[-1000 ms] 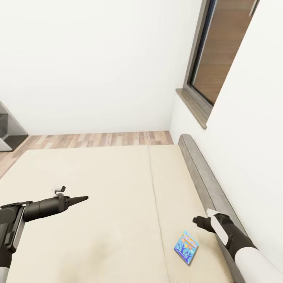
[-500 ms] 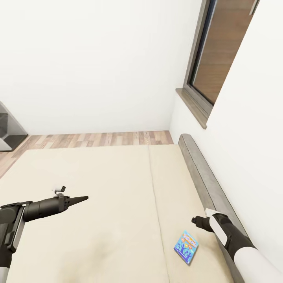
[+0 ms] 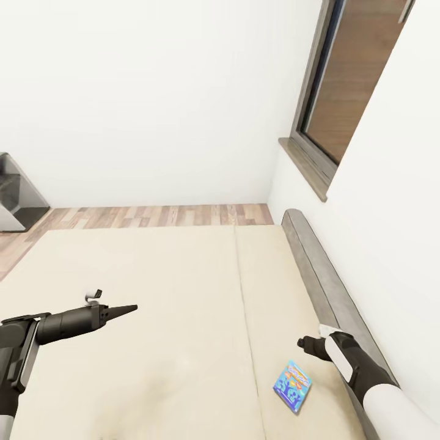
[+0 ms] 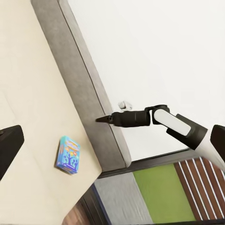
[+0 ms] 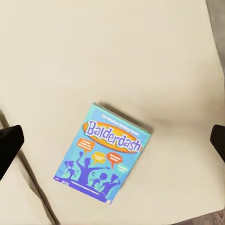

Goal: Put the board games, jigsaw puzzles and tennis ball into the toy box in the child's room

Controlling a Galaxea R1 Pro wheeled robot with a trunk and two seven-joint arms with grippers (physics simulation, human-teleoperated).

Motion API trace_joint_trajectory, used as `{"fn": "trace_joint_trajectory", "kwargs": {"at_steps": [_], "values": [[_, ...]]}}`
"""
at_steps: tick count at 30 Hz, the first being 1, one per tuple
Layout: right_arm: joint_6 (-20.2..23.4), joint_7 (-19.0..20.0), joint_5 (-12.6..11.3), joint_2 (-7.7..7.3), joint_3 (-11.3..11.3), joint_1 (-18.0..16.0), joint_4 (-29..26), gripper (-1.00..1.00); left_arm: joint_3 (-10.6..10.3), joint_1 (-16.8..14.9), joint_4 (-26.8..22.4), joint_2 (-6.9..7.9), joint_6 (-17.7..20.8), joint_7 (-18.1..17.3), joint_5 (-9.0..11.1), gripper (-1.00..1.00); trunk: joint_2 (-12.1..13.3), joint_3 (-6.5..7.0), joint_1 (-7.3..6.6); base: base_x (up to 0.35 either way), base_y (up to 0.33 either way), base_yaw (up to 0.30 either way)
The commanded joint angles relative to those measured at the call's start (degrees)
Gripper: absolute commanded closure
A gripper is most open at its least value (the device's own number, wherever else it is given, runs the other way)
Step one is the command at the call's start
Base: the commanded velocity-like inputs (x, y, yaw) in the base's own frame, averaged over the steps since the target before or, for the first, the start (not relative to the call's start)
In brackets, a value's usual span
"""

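Here the small blue game box (image 5: 103, 152) lay flat on the bed (image 3: 153, 293) near its headboard edge, untouched. The right gripper (image 3: 304, 343) hovered just above it, jaws spread wide. The left gripper (image 3: 125, 309) looked open, empty. Next: descend and straddle the box.

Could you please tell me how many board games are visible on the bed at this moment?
1. A small blue board game lettered Balderdash lies flat on the cream bed, near the grey headboard and just below the right gripper. Others may lie outside the camera views.
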Motion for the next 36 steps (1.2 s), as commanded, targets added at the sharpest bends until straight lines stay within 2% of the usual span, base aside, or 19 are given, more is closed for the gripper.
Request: {"fn": "trace_joint_trajectory", "kwargs": {"at_steps": [1, 12, 30, 36], "values": [[0.2, -0.5, -0.6, -0.06, 0.3, 0.0, -0.1, -1.00, 0.0, -0.1, 0.0, -0.01, 0.6, -0.3, -0.2, -1.00, -0.1, -0.10, 0.03, 0.000, 0.000, 0.227], [0.2, -0.5, -0.6, -0.13, 0.3, 0.0, -0.1, -1.00, 0.0, -0.1, 0.0, -0.08, 0.6, -0.3, -0.2, -1.00, -0.1, -0.10, 0.03, 0.000, 0.000, 0.160], [0.2, -0.5, -0.6, -0.15, 0.3, 0.0, -0.1, -1.00, 0.0, -0.1, 0.0, -0.12, 0.6, -0.3, -0.2, -1.00, -0.1, -0.10, 0.03, 0.000, 0.000, 0.007], [0.2, -0.5, -0.6, -0.12, 0.3, 0.0, -0.1, -1.00, 0.0, -0.1, 0.0, -0.12, 0.6, -0.3, -0.2, -1.00, -0.1, -0.06, 0.03, 0.000, 0.000, -0.093]]}}
